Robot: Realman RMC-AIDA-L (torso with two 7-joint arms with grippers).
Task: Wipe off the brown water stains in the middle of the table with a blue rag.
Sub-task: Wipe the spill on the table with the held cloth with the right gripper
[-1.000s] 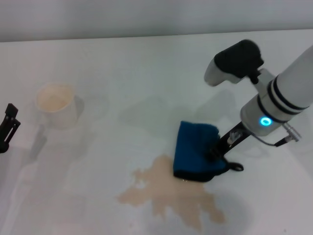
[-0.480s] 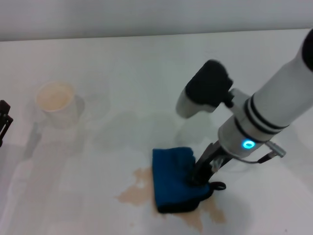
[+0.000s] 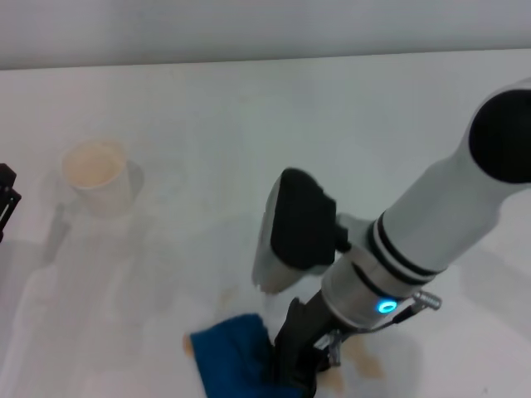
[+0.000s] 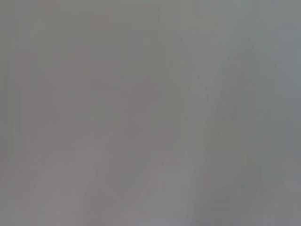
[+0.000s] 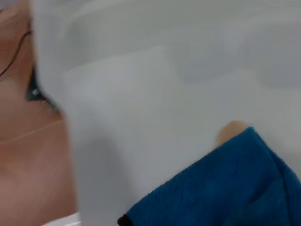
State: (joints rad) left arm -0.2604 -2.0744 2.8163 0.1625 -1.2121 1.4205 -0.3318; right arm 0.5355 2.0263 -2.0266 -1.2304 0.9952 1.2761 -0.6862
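wide white table point(image 3: 207, 99), smooth and glossy, far bigger than anything on it. swung in over it from the right, the thick white and black right arm, now much nearer and further left than a second ago. dragged along with it, the blue rag point(image 3: 228, 361), from the far right edge of the spill, across it, down to the near edge of the scene, left of the arm. soft, napped cloth, bunched rather than flat, dark trim at one edge in the right wrist view. right gripper point(image 3: 294, 369) low at the rag's right edge, jaws narrow and apparently pinching the cloth, though half hidden there.

brown stains point(image 3: 361, 363) mostly gone or covered: only a small ragged tan patch just right of the gripper, a faint smear at the rag's left corner, and another far of the rag. probably one good sweep done, with leftovers calling for another pass.

pale paper cup point(image 3: 95, 174), round and tapered, well apart at far left. left gripper point(image 3: 4, 199) parked at the left edge.
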